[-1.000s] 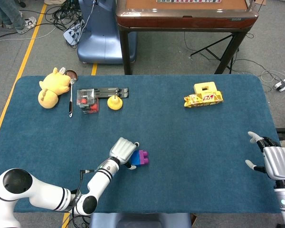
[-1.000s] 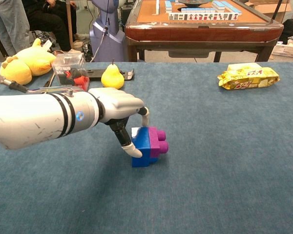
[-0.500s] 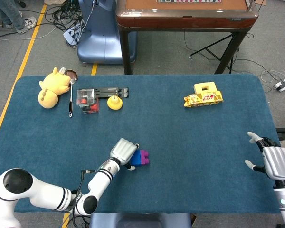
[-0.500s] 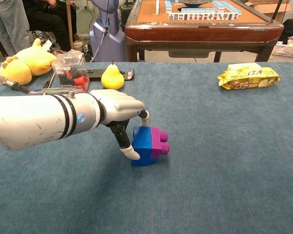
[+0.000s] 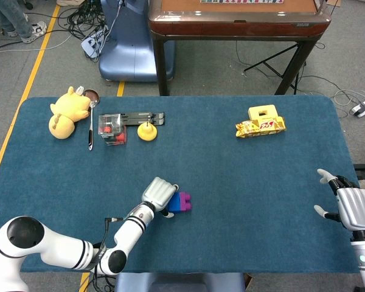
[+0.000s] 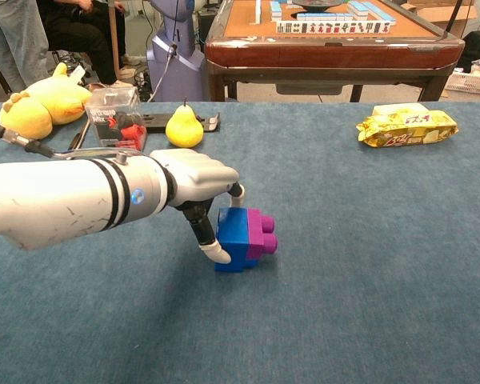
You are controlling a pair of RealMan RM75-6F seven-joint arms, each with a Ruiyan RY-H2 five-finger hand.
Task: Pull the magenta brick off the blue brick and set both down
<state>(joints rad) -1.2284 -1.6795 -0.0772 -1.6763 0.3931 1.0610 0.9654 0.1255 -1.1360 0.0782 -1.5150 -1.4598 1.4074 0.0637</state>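
The blue brick rests on the blue table cloth with the magenta brick still stuck to its right side. My left hand reaches in from the left and pinches the blue brick, thumb low on its left face and a finger on its top edge. From the head view the left hand covers part of the blue brick, and the magenta brick shows to its right. My right hand hovers open at the table's right edge, far from the bricks.
At the back left lie a yellow plush toy, a spoon, a clear box, a black tool and a yellow pear. A snack bag sits back right. A wooden table stands beyond.
My left hand's thumb has slid a little lower on the blue brick's left face and the joined bricks have hardly moved. The right hand has not moved.
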